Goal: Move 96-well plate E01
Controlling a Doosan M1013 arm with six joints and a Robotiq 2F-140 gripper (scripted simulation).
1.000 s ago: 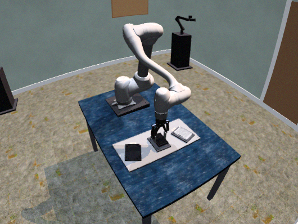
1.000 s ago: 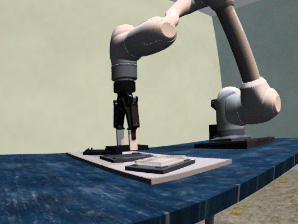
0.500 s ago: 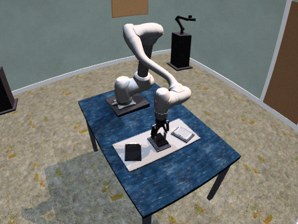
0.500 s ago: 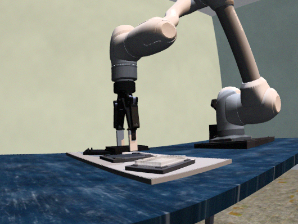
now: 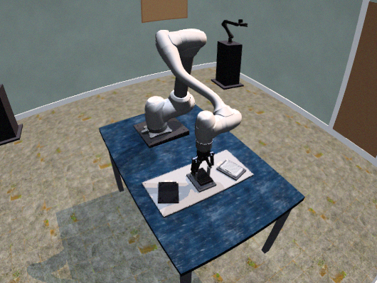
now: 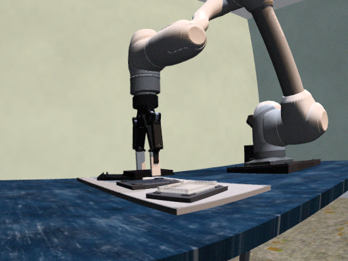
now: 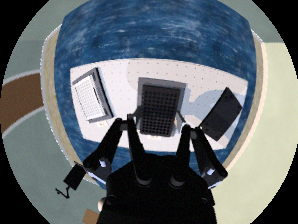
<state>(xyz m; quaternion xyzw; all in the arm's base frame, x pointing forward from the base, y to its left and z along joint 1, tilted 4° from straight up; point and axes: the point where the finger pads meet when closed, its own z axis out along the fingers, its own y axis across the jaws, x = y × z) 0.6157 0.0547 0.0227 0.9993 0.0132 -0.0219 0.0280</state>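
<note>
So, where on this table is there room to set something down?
Roomiest: the table between mat and front edge; also the strip between mat and arm base. Crowded: the mat, with three nests and the gripper holding a plate.

This looks like a laboratory automation room. A white robot arm (image 5: 185,75) is bolted to a dark base plate (image 5: 181,134) on a blue table (image 5: 220,227). In front of the arm on that table lies a grey deck mat (image 5: 171,210) carrying plate holders and a clear well plate (image 5: 231,168). Behind the table, a second small arm stands on a black pedestal (image 5: 228,64).
</note>
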